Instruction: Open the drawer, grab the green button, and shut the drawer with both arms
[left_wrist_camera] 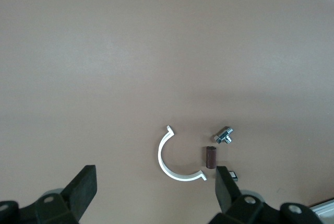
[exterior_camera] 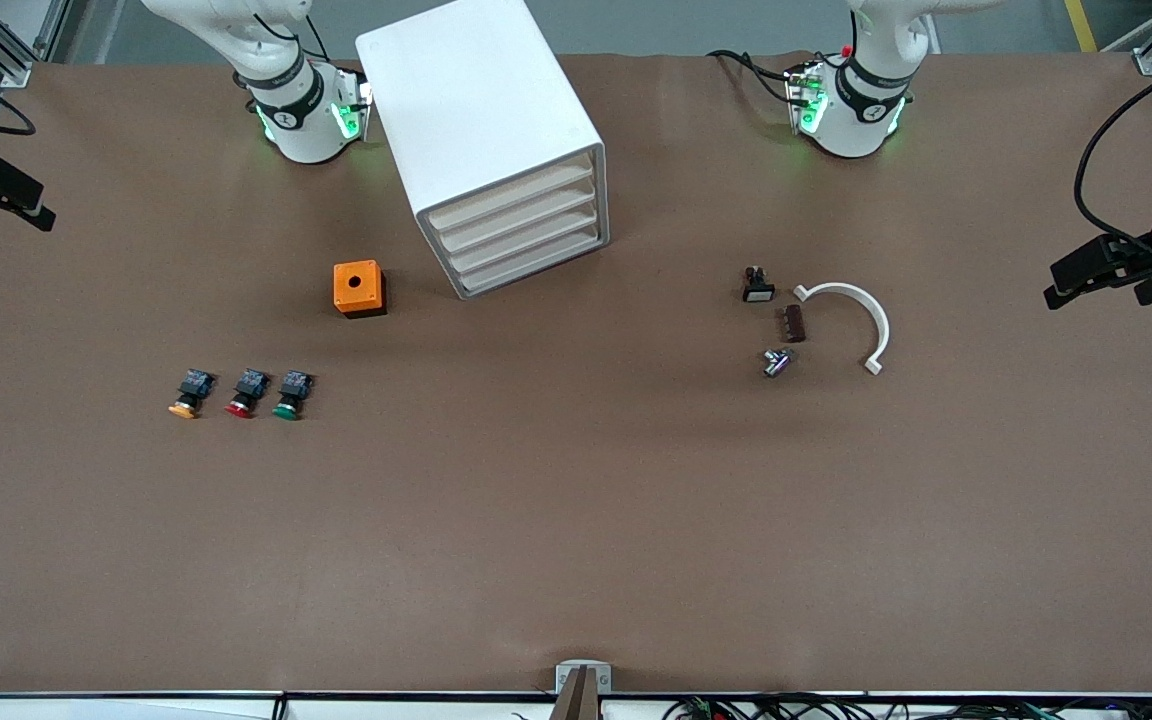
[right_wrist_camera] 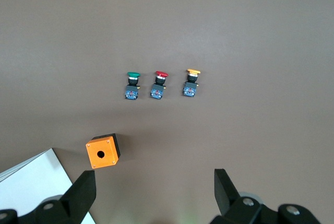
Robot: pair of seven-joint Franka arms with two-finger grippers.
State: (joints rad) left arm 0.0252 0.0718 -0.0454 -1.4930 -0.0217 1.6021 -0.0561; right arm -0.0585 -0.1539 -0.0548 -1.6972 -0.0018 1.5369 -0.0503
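The white cabinet (exterior_camera: 481, 110) stands between the arm bases, and its four cream drawer fronts (exterior_camera: 521, 232) are all shut. The green-capped button (exterior_camera: 291, 394) lies on the table beside the red-capped one, toward the right arm's end; it also shows in the right wrist view (right_wrist_camera: 132, 85). My right gripper (right_wrist_camera: 154, 174) is open and empty, high over the table beside the orange box (right_wrist_camera: 103, 151). My left gripper (left_wrist_camera: 155, 172) is open and empty, high over the table near the white half ring (left_wrist_camera: 175, 158). Both grippers show in the front view.
A red-capped button (exterior_camera: 246, 393) and a yellow-capped button (exterior_camera: 189, 393) lie in a row with the green one. An orange box (exterior_camera: 359, 288) sits by the cabinet. A white half ring (exterior_camera: 851, 315), a brown piece (exterior_camera: 793, 323), a metal part (exterior_camera: 776, 362) and a black switch (exterior_camera: 758, 285) lie toward the left arm's end.
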